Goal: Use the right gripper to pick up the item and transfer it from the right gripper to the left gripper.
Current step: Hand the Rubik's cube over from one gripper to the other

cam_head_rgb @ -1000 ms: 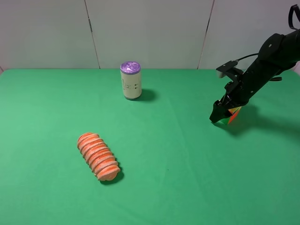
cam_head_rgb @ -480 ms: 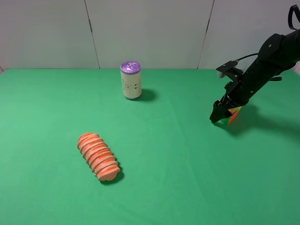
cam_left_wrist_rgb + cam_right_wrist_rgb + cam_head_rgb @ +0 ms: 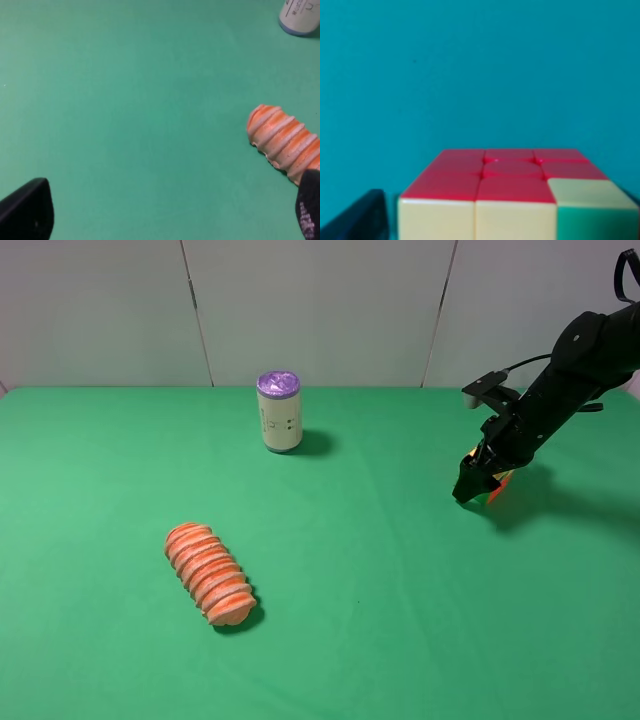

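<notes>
A ridged orange loaf point(image 3: 210, 574) lies on the green table point(image 3: 400, 630). A purple-lidded can point(image 3: 279, 412) stands upright farther back, well apart from it.

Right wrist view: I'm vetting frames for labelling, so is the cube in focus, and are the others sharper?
Right wrist view: cube soft, edges blurred; left wrist view: loaf mildly soft, no glare; exterior high view: sharp, evenly lit, can casts a soft shadow.
</notes>
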